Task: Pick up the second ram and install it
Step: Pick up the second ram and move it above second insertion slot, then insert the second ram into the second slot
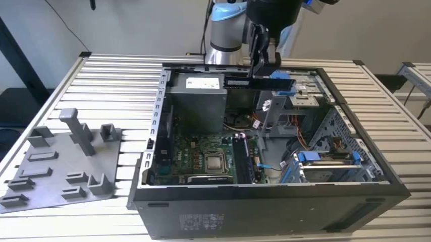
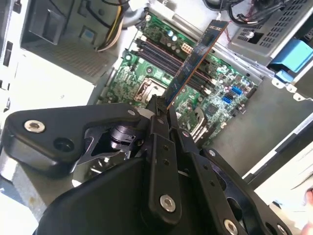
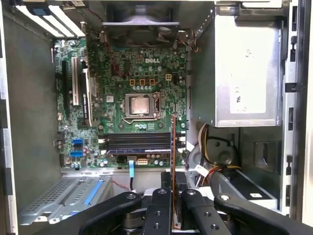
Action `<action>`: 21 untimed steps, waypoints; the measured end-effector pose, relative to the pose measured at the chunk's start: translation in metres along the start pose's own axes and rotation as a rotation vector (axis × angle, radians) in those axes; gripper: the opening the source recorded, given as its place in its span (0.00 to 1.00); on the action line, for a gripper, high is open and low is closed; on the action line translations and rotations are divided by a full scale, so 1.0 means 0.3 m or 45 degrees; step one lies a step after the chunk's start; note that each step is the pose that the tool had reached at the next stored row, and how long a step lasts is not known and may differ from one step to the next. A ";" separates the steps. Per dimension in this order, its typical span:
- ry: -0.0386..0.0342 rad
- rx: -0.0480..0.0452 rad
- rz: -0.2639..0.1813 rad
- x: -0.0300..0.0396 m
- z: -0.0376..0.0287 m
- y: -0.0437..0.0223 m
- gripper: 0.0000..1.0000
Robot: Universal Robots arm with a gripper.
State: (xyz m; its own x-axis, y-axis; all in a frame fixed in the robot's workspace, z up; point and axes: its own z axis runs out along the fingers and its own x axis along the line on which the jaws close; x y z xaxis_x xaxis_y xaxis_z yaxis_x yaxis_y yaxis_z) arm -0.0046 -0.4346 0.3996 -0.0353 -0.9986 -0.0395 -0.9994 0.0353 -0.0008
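The gripper (image 1: 264,64) hangs in the upper middle of the exterior view, above the open computer case (image 1: 269,212). Its fingers are pressed together on the second ram (image 1: 239,82). The stick lies level and runs sideways across the frame, just right of the power supply (image 1: 195,101) and clear of everything inside the case.

In the second wrist view the stick juts out from between the fingertips (image 2: 157,113) towards the green motherboard (image 3: 142,63). It shows a dark face and one orange-gold long edge. In the first wrist view it is seen edge-on, crossing in front of one end of the black memory slots (image 3: 137,142), which sit just beside the CPU socket (image 3: 138,105); it is not seated in any of them.

As for writing, the motherboard carries white lettering beside the socket. The power supply's silver face has a white label, and the case's near wall, at the lower middle of the exterior view, has a pale sticker of small print.

A grey tray (image 1: 40,194) with upright posts lies on the slatted table (image 1: 114,75) at the exterior view's lower left, well apart from the gripper.
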 end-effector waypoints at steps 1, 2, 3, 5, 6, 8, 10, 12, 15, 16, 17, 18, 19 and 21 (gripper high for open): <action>0.0000 0.000 0.000 -0.007 0.000 0.000 0.14; 0.0000 0.000 0.000 -0.013 0.001 0.000 0.14; -0.0001 0.000 0.000 -0.017 0.001 0.001 0.14; 0.0000 0.000 0.000 -0.017 0.001 0.001 0.14; 0.0001 0.000 0.000 -0.017 0.001 0.001 0.14; 0.0000 0.000 0.000 -0.018 0.001 0.001 0.14; 0.0000 0.000 0.000 -0.018 0.001 0.001 0.14; -0.0001 0.000 0.000 -0.018 0.001 0.001 0.14; -0.0001 0.000 0.000 -0.018 0.001 0.001 0.14; 0.0000 0.000 0.000 -0.018 0.001 0.001 0.14; 0.0000 0.000 0.000 -0.018 0.001 0.001 0.14; 0.0000 0.000 0.000 -0.018 0.001 0.001 0.14; 0.0000 0.001 0.003 -0.018 0.001 0.001 0.14; 0.0001 0.001 0.022 -0.017 0.001 0.001 0.14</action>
State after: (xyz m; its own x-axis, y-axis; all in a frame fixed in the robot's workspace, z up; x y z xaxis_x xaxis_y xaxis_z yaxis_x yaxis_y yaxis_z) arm -0.0046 -0.4293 0.3996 -0.0526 -0.9978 -0.0395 -0.9986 0.0527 -0.0011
